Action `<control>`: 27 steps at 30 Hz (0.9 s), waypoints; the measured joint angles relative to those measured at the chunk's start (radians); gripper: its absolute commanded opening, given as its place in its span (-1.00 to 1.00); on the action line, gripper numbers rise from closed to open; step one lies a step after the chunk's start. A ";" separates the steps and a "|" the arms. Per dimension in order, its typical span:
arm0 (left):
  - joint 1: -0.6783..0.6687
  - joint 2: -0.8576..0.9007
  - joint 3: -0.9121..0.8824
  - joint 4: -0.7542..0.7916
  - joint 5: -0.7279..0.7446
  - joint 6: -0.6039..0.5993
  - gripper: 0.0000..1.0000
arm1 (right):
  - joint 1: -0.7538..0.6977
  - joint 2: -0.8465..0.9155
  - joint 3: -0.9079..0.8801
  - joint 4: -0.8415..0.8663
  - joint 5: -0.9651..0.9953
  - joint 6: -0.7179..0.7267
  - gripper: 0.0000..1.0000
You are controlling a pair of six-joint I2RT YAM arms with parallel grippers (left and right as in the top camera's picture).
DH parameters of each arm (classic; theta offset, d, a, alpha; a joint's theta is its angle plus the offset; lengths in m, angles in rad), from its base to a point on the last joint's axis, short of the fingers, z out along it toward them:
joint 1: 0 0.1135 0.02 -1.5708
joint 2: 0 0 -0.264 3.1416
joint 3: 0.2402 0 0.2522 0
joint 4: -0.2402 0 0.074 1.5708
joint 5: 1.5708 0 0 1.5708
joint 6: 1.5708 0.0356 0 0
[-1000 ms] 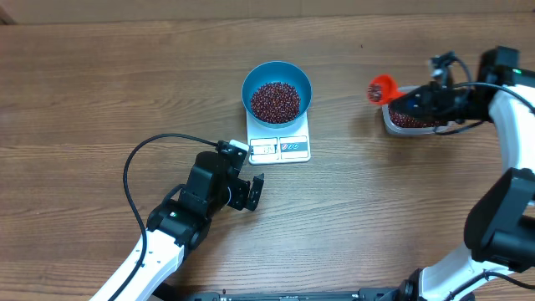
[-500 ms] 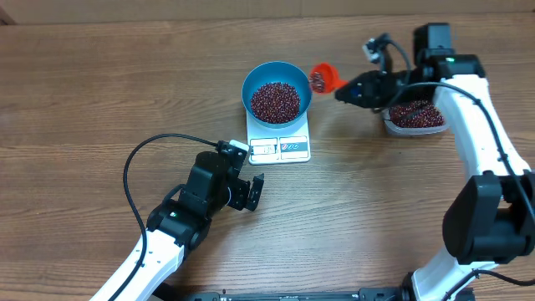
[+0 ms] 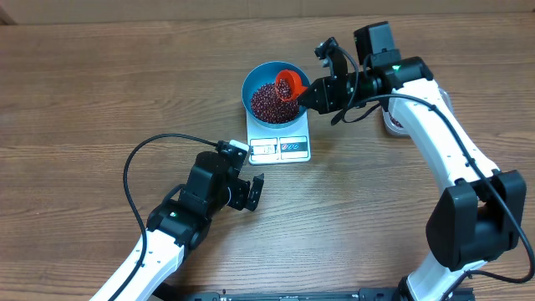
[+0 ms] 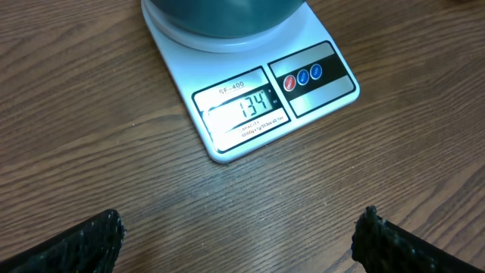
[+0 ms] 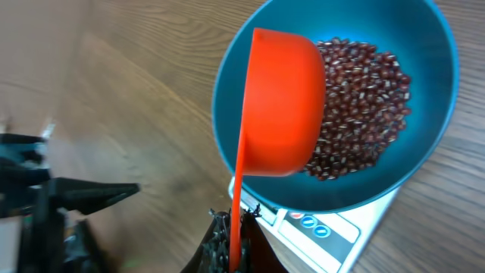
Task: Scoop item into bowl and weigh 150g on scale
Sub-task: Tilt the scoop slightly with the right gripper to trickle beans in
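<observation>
Right claw (image 5: 231, 244), closed on a red scoop (image 5: 280, 106), holds it over the bowl (image 5: 430, 39) of beans (image 5: 364, 98) just ahead; the scale (image 4: 250, 106) before the open left claw (image 4: 239, 246) reads 134. Likely nearly done; slightly more needed.

Left wrist view, eyes on the scale (image 4: 189, 72): its display (image 4: 244, 108) reads 134 in dark digits, plain as day. At twelve o'clock of the display, printed small on the white casing, is the model mark (image 4: 232, 88): SF-400. At six o'clock, just under the digits, runs a line of fine print, too small to read. Over at two o'clock, the black panel (image 4: 311, 74) carries three round buttons, one red and two blue, each with a white symbol I can't make out. From overhead and from the right wrist, nothing on the scale is legible.
</observation>
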 measured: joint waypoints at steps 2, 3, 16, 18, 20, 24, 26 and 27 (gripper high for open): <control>0.000 0.000 0.000 0.000 0.000 0.000 0.99 | 0.017 0.000 0.000 0.006 0.044 0.006 -0.93; 0.000 0.000 0.000 0.000 0.000 0.000 0.99 | 0.025 0.000 0.000 0.010 0.065 0.007 -0.93; 0.000 0.000 0.000 0.000 0.000 0.000 0.99 | 0.141 0.000 0.042 0.008 0.335 0.010 -0.93; 0.000 0.000 0.000 0.000 0.000 0.000 0.99 | 0.143 0.000 0.047 0.008 0.352 0.010 -0.93; 0.000 0.000 0.000 0.000 0.000 0.000 0.99 | 0.144 0.000 0.048 0.008 0.365 0.010 -0.93; 0.000 0.000 0.000 0.000 0.000 0.000 0.99 | 0.144 0.000 0.048 0.008 0.392 0.010 -0.93; 0.000 0.000 0.000 0.000 0.000 0.000 0.99 | 0.144 0.000 0.048 0.008 0.401 0.010 -0.93; 0.000 0.000 0.000 0.000 0.000 0.000 0.99 | 0.144 0.000 0.048 0.008 0.404 0.010 -0.93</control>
